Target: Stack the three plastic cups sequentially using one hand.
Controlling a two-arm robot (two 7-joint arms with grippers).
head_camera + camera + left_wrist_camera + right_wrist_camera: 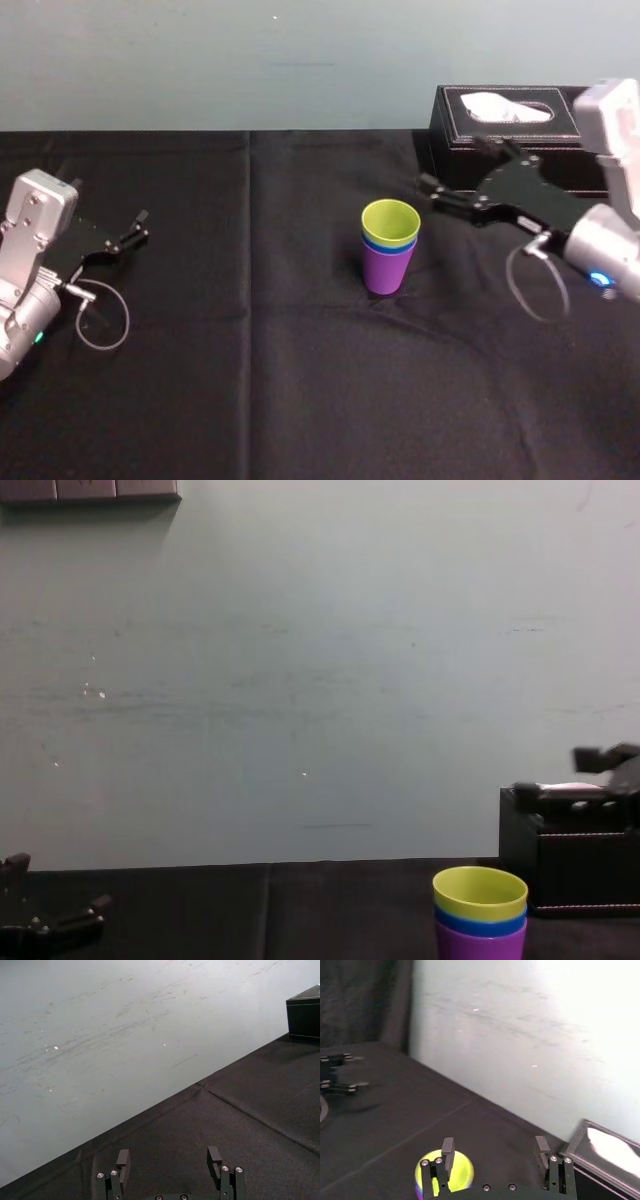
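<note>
So the three cups are already nested into one stack. The smooth purple plastic tumbler (387,272) sits at the bottom, and the blue plastic tumbler (480,924) shows as just a thin band of rim above it. The yellow-green plastic tumbler (391,223) is on top, mouth up. The stack stands upright on the black cloth-covered surface (250,380), in front of the black rectangular tissue box (470,128) and off to its left, near it but not touching.

The right tool (494,1144), a black gripper with flat bar fingers, hangs in the air just in front of the tissue box, between the box and the stack. Its fingers are spread apart and grasp nothing, and the head camera shows a clear gap between it and the cups. The right wrist camera looks past one finger (447,1152) into the yellow-green tumbler's open mouth.

The left tool (168,1154) is parked well away from the tissue box, at the far left of the surface, low over the cloth, released and empty too. A bit of white tissue (505,107) pokes out of the box top.
</note>
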